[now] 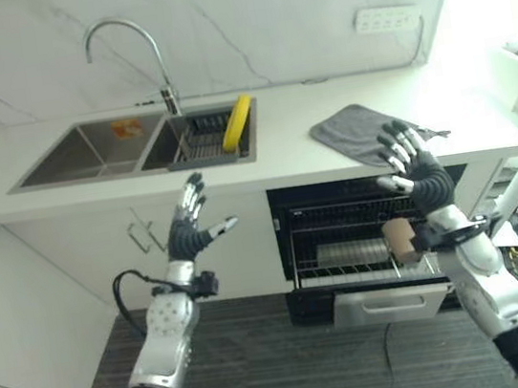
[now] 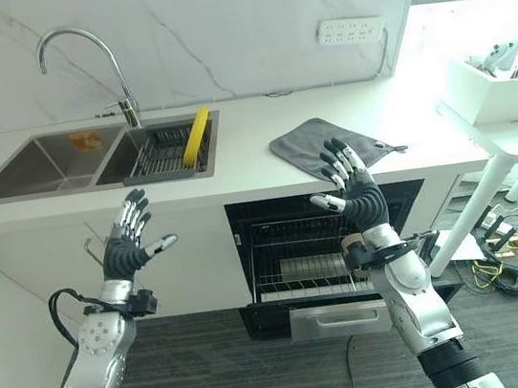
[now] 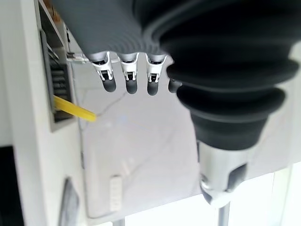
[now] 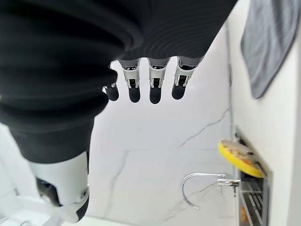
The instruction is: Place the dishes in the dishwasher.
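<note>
A yellow plate [image 1: 236, 123] stands on edge in a dark dish rack [image 1: 201, 139] inside the right basin of the sink [image 1: 89, 150]; it also shows as the yellow plate [image 4: 239, 157] and the yellow plate [image 3: 74, 110]. Below the counter the dishwasher [image 1: 362, 237] is open, its wire rack [image 1: 345, 257] pulled out. My left hand [image 1: 190, 229] is raised in front of the cabinet, fingers spread and straight, holding nothing. My right hand [image 1: 414, 172] is raised over the dishwasher, also open and empty.
A grey cloth [image 1: 366, 133] lies on the white counter [image 1: 292, 151] right of the sink. A curved faucet [image 1: 138, 52] rises behind the basins. A white side table [image 2: 511, 134] with a bin stands at the right, with cables on the floor beneath.
</note>
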